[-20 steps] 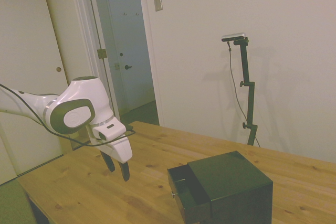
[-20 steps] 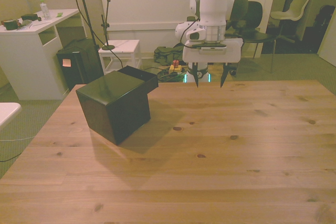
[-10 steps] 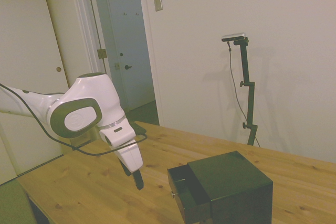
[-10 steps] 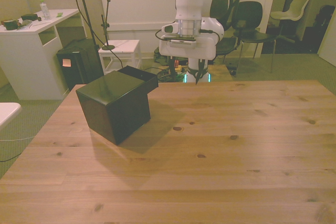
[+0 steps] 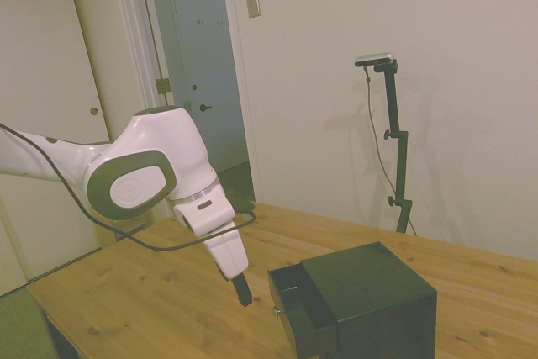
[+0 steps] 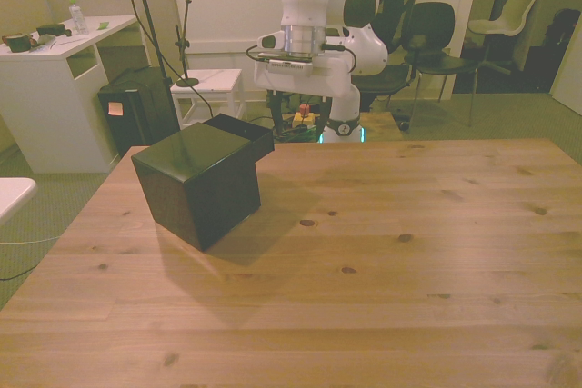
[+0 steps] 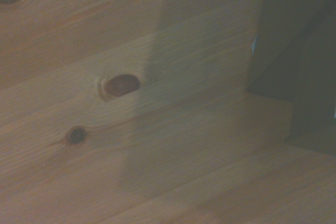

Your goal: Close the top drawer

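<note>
I have the gripper (image 5: 244, 296) hanging low over the tabletop (image 5: 151, 300), tilted down towards the top drawer (image 5: 294, 296). In the side view the drawer sits just to the right of the gripper's tip, very near it, with a narrow strip of wood showing between them. From this angle the dark tip reads as a single bar, so I cannot tell whether the fingers are apart or together.

The top drawer is pulled out of the black cabinet (image 5: 370, 292), which stands on the right part of the tabletop in the side view. The drawer is shallow and black, its open tray is visible from above, and it juts out to the left of the cabinet's body, towards the arm. A small silver knob (image 5: 276, 312) shows on its front face, pointing towards the gripper.

The front view gives me the cabinet (image 6: 195, 184) from behind, on the front view's left part of the tabletop (image 6: 382, 261), turned at an angle. There the top drawer (image 6: 244, 131) sticks out from the cabinet's far upper edge, and its knob is out of sight. The arm (image 6: 305, 6) comes down behind it, and the gripper's tip is hidden past the drawer and the tabletop's far edge.

The wrist view shows only close, soft-focus wood grain with a dark knot (image 7: 122, 84) and a black shape (image 7: 294, 77) at one side; I cannot tell which part of the cabinet that is.
</note>
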Available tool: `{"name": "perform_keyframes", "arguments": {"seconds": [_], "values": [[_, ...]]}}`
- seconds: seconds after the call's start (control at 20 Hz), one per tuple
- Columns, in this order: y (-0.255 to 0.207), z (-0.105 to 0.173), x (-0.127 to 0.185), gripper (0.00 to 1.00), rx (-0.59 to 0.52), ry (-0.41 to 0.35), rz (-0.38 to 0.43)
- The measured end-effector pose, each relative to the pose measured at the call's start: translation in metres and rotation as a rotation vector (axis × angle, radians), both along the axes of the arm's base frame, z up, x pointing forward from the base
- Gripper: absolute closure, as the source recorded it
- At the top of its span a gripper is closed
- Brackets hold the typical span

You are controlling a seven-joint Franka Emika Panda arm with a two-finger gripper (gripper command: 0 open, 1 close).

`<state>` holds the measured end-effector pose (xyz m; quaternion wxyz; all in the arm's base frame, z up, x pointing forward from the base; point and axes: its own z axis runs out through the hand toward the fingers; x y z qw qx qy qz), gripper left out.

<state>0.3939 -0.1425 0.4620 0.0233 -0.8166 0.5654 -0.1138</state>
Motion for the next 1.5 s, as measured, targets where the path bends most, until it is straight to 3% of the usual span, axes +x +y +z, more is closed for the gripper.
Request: {"name": "perform_keyframes", "arguments": {"seconds": [0.2,0.25,0.9,1.1,1.5], "values": [[-0.014,0.004,0.003,0.0,0.0,-0.006,-0.011],[-0.017,0.004,0.003,1.0,-0.001,-0.007,-0.013],[-0.022,0.003,0.005,1.0,-0.004,-0.01,-0.012],[-0.021,-0.011,-0.023,1.0,0.003,0.003,-0.022],[-0.001,0.01,-0.065,1.0,-0.009,-0.027,-0.017]]}}
